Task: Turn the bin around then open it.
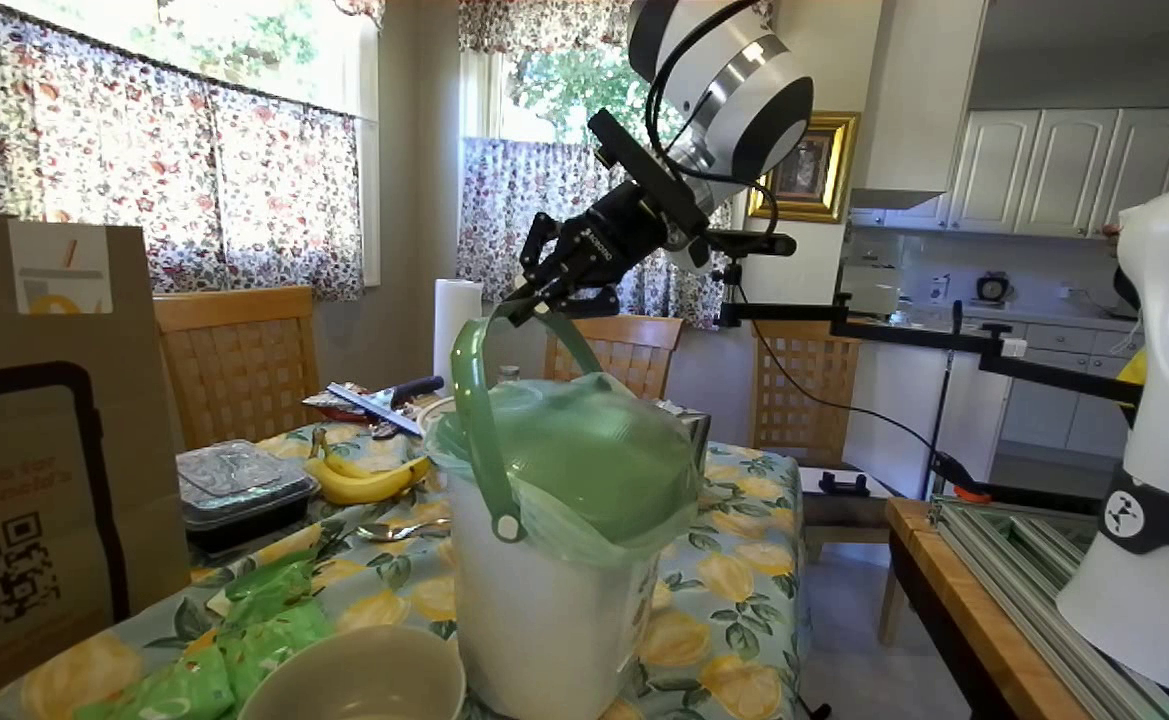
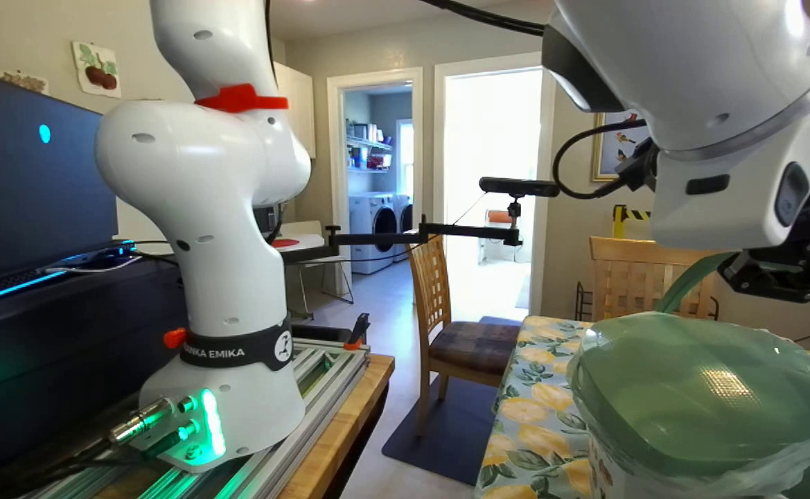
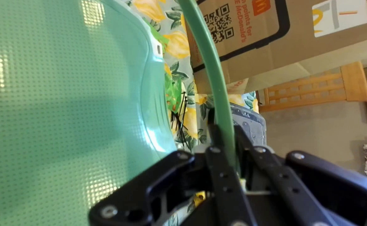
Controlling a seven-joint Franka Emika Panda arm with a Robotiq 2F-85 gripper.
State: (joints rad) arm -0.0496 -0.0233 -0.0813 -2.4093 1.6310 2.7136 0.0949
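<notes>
Imo the tapered off-white plastic bin (image 1: 549, 620), at the near end of the pale blue lemon-print tablecloth (image 1: 734, 590) in an exterior view, is probably light but slick, so turn it by the flexy-looking green plastic handle (image 3: 212, 61) the black two-finger gripper (image 3: 226, 128) is pinched tight around.

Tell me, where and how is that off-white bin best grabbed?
Probably grip the bin near the top of its green handle, from above: it's slim and arches up clear of the lid, leaving room to pinch. The end effector grips it there.
</notes>
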